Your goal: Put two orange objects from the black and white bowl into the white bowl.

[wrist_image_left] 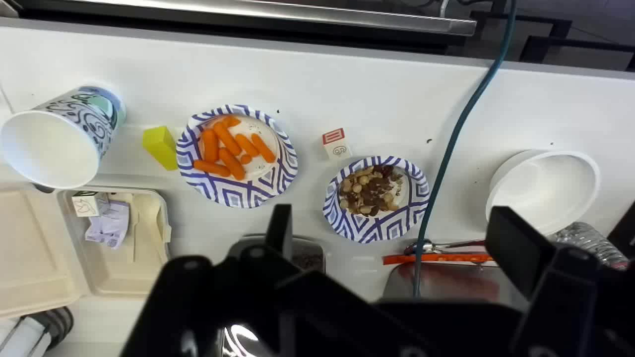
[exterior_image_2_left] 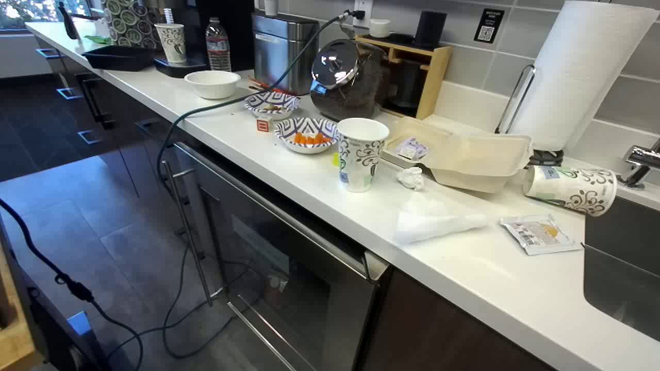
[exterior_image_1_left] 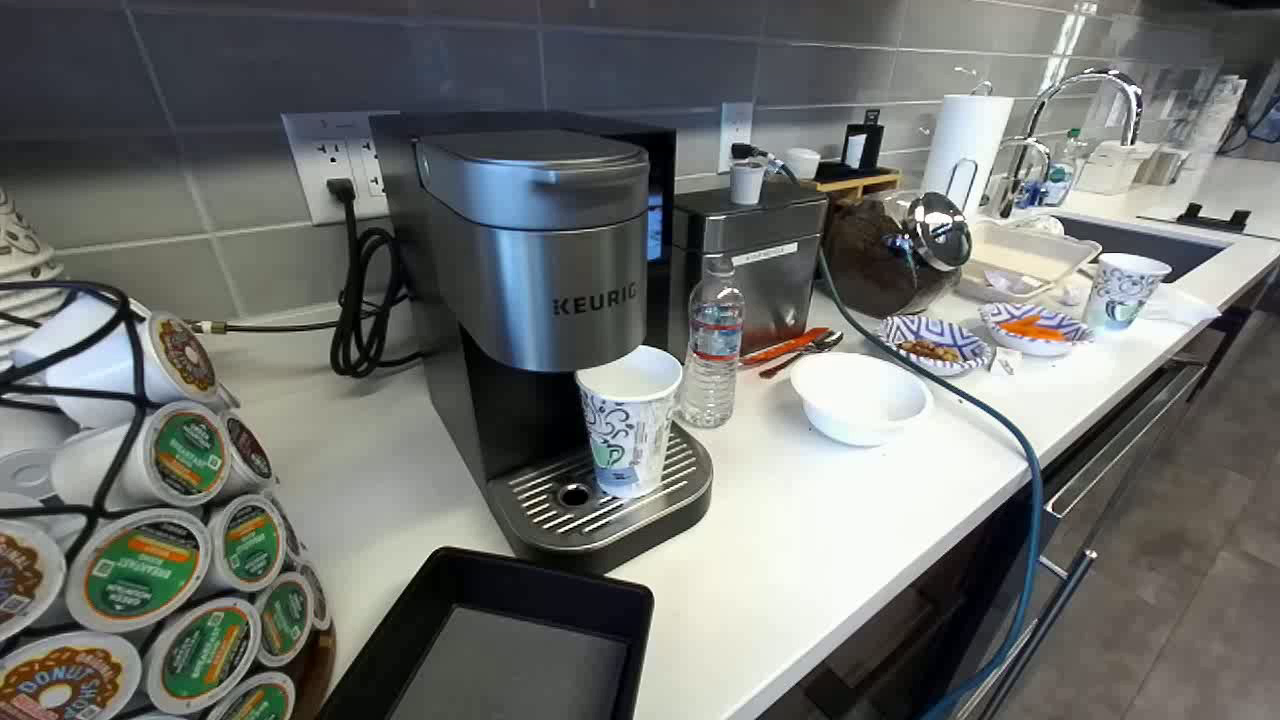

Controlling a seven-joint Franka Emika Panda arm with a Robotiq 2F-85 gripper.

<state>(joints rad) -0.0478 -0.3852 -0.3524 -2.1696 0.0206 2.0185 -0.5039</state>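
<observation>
The orange objects are several small carrots [wrist_image_left: 226, 138]. They lie in a white bowl with dark blue-purple zigzags, the black and white bowl [wrist_image_left: 238, 194]. In both exterior views the carrots [exterior_image_1_left: 1035, 328] [exterior_image_2_left: 311, 138] sit in this patterned bowl [exterior_image_1_left: 1045, 348] [exterior_image_2_left: 305, 125]. The plain white bowl [wrist_image_left: 548, 191] is at the right of the wrist view and appears empty. It also shows in both exterior views [exterior_image_1_left: 860, 405] [exterior_image_2_left: 212, 86]. My gripper [wrist_image_left: 393, 223] is open and empty, high above the counter. Its right finger overlaps the white bowl's edge in the wrist view. The exterior views do not show it.
A second patterned bowl [wrist_image_left: 375, 225] holds nuts between the two bowls. A teal cable [wrist_image_left: 459, 124] crosses the counter beside it. A paper cup [wrist_image_left: 64, 134], yellow block [wrist_image_left: 161, 147], white block [wrist_image_left: 337, 144], tray [wrist_image_left: 144, 277], water bottle [exterior_image_1_left: 712, 350] and coffee maker [exterior_image_1_left: 560, 290] stand around.
</observation>
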